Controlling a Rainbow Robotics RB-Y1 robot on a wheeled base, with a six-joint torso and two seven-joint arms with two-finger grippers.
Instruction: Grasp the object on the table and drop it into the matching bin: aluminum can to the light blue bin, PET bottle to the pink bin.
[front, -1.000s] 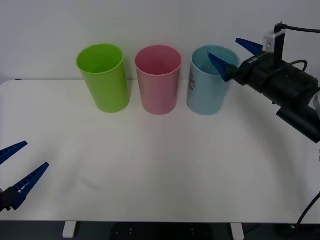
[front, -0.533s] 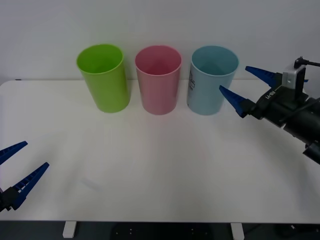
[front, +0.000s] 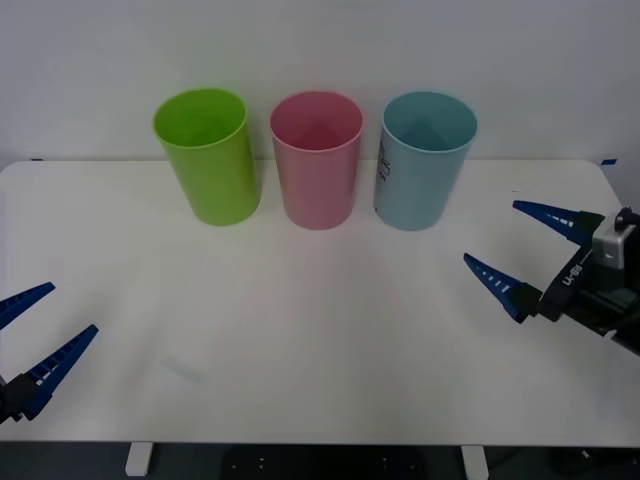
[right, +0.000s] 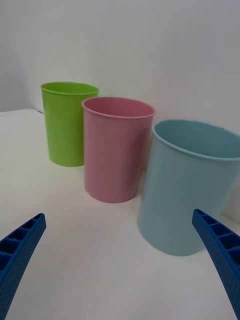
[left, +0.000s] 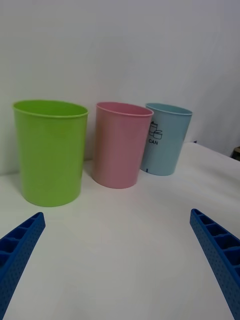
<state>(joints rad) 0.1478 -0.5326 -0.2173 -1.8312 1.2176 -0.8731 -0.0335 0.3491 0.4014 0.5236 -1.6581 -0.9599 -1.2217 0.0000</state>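
Now withdrawn from above the light blue bin (front: 428, 160), the empty right gripper (front: 522, 247) hovers spread over the white table (front: 300, 320); a pale wall stands behind.

The front view looks forward and down from above the arms onto the wide white flat table (front: 320, 330), with the tall tapered lime green plastic bin (front: 207, 155), plain pink plastic bin (front: 318, 158) and light blue plastic bin (front: 425, 158) standing in a row at its far edge. The right wrist view sits low, close to the light blue bin. The left wrist view sits low, farther off, facing all three bins across bare tabletop.
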